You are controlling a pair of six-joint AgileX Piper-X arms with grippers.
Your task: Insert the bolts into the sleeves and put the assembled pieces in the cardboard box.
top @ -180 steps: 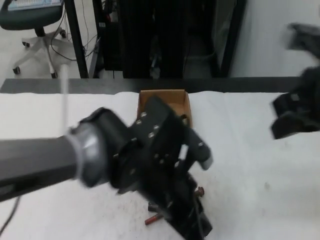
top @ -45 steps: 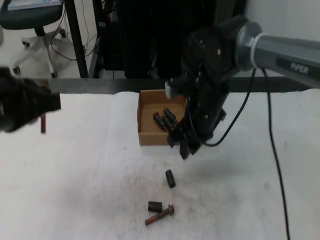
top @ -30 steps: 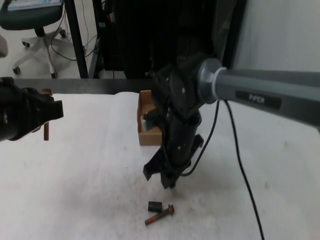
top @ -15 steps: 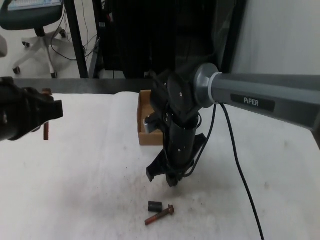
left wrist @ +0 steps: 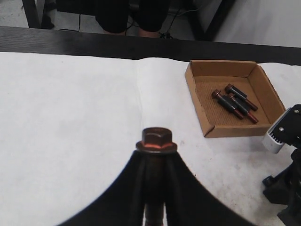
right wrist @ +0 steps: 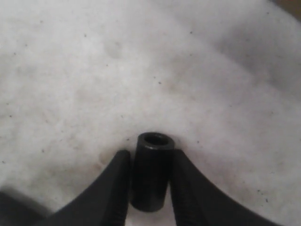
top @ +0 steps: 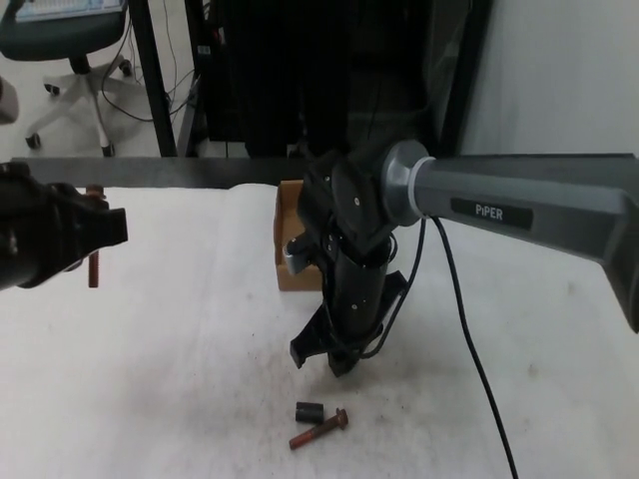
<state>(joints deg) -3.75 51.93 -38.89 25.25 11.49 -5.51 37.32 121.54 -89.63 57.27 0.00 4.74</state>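
Observation:
My left gripper point(left wrist: 156, 157) is shut on a rusty bolt point(left wrist: 156, 141), hex head up, held above the white cloth; in the high view this bolt point(top: 93, 267) hangs at the far left. My right gripper point(right wrist: 151, 160) points down at the cloth just in front of the cardboard box point(top: 287, 271), shut on a short black sleeve point(right wrist: 150, 174) that stands upright between its fingers. The box point(left wrist: 237, 68) holds three assembled pieces point(left wrist: 235, 102). Nearer the front lie another black sleeve point(top: 310, 410) and a loose bolt point(top: 319, 429) beside it.
The right arm point(top: 499, 205) stretches in from the right, its cable point(top: 469, 339) trailing over the cloth. A dark bench edge point(top: 150, 170) runs along the back, with an office chair point(top: 70, 40) and frame legs behind it.
My right arm has come in from the right to the sleeve lying in front of the box and its fingers now close on it. The left arm keeps still with its bolt.

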